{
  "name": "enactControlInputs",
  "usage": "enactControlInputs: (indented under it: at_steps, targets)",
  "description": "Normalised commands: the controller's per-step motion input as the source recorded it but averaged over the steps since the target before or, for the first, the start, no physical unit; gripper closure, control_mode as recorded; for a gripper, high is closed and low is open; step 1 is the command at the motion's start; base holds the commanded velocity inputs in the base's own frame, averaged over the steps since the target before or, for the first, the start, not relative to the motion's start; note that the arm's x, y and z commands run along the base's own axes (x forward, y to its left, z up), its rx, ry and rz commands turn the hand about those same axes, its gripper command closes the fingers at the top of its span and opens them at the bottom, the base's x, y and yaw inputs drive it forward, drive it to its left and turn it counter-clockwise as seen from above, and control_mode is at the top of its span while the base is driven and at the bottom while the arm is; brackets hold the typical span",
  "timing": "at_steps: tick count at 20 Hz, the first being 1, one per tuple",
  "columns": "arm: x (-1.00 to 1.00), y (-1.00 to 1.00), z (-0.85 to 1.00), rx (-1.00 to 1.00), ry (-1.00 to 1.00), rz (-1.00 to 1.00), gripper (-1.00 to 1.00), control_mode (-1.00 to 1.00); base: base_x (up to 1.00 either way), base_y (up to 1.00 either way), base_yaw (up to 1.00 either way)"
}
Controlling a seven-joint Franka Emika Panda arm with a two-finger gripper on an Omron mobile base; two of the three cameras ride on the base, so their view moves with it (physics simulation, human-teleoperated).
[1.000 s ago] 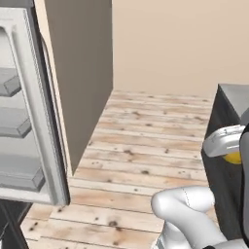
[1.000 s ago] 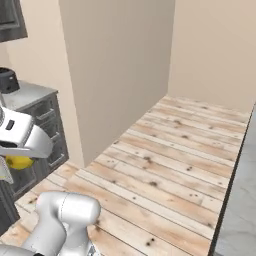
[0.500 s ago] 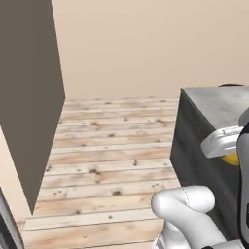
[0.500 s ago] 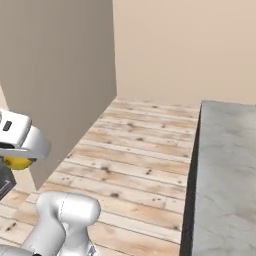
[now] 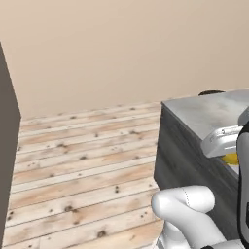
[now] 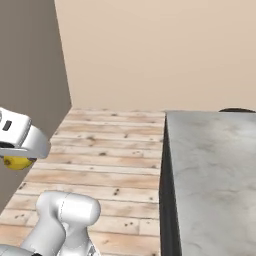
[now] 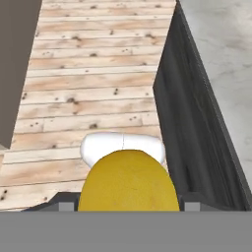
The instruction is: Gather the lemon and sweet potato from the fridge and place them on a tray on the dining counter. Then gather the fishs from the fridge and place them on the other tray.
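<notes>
Pincer (image 7: 128, 209) pinches the lemon (image 7: 128, 184), which sits between both tips in the hand view. From the base views, lemon mostly hidden behind the hand. Counter (image 6: 215, 170) with grey marbled top, dark sides, cut off at right. Plank floor (image 5: 82, 165), beige wall (image 6: 160, 50).

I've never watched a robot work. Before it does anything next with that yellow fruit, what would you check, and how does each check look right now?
1. Lemon held between the fingers: ok, it sits right at the hand, also seen in the side views.
2. Dining counter within sight: ok, its grey marbled top lies ahead.
3. Tray to set it on: cannot tell, none is visible on the counter part shown.
4. Wooden floor free of obstacles: ok.
5. Hand above the counter top: not yet, it is over the floor.
</notes>
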Motion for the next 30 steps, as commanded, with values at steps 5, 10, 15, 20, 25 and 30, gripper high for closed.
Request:
enactControlInputs:
  at_steps: [5,10,15,20,25,30]
  targets:
    - [0.00,0.00,0.00,0.00,0.00,0.00,1.00,1.00,1.00,0.21,-0.39]
    - [0.00,0.00,0.00,0.00,0.00,0.00,1.00,1.00,1.00,0.28,-0.40]
    - [0.00,0.00,0.00,0.00,0.00,0.00,1.00,1.00,1.00,0.35,-0.40]
    - [0.00,0.00,0.00,0.00,0.00,0.00,1.00,1.00,1.00,0.41,-0.40]
    - [0.00,0.00,0.00,0.00,0.00,0.00,1.00,1.00,1.00,0.45,-0.40]
    - [0.00,0.00,0.00,0.00,0.00,0.00,1.00,1.00,0.98,0.50,-0.41]
